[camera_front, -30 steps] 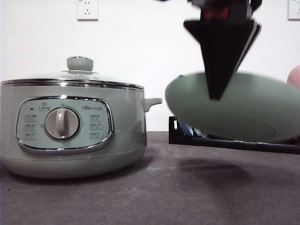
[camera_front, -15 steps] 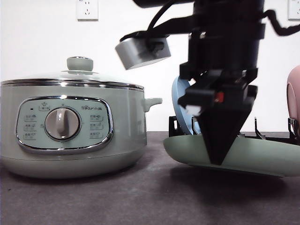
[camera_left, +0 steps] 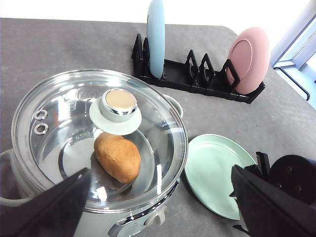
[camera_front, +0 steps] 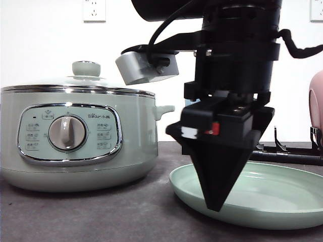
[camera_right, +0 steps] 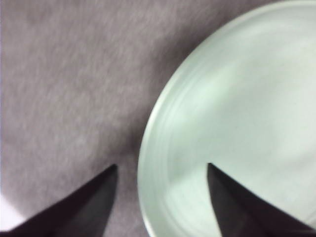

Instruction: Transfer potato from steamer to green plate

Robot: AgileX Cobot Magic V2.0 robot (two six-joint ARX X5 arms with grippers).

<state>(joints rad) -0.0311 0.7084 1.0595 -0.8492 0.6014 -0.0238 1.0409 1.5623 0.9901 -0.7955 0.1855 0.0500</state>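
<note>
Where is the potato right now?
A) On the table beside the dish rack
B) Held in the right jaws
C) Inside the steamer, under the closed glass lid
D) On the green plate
C: the left wrist view shows the potato lying inside the steamer beneath its glass lid, which sits closed, while the green plate is bare on the table.

Bright, even light; glare on the glass lid [camera_left: 98,143]; soft, blurred right wrist view.

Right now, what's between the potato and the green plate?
In the left wrist view, the steamer's glass lid and rim wall stand between the potato and the green plate, then bare grey table.
</note>
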